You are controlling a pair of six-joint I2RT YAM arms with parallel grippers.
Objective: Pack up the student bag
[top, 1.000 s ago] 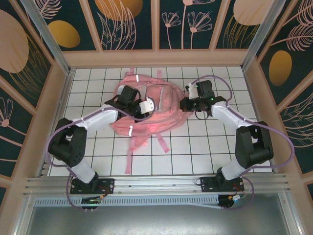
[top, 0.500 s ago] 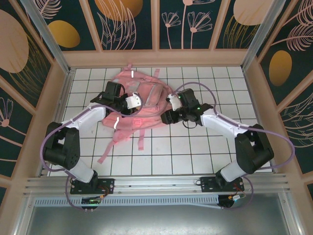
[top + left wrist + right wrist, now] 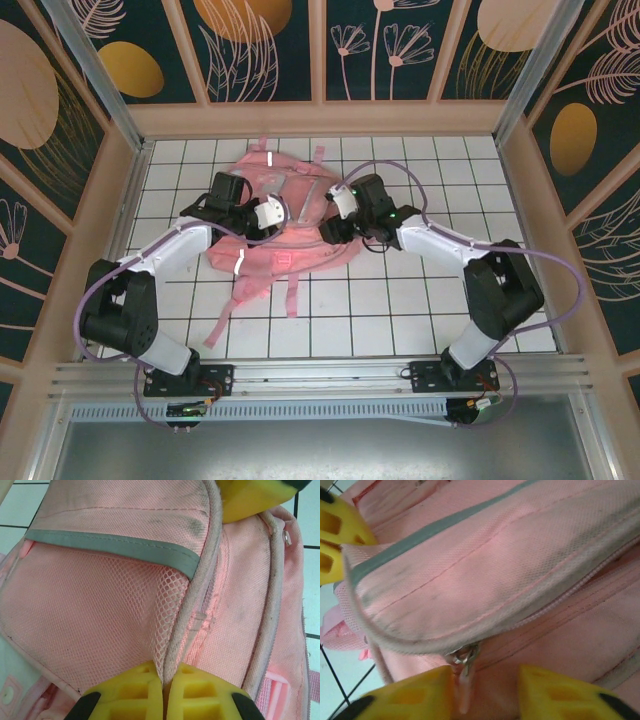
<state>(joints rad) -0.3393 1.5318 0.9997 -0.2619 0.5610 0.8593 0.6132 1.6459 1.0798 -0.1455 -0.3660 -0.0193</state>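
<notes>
While left gripper (image 3: 166,685) pinches piping (image 3: 200,590) on bag (image 3: 300,240), we see right gripper (image 3: 487,682) spread about zip pull (image 3: 463,662); closing off-centre, we may miss it.

student bag (image 3: 300,190): no word, brand or number can be read on the fabric, the grey strips or the zip, in either wrist view or from above.
wall panels (image 3: 265,50): drawn leaves and flowers are carried; no lettering can be read.
tiled table (image 3: 400,310): plain grid lines are seen; no sign or number can be read.
</notes>
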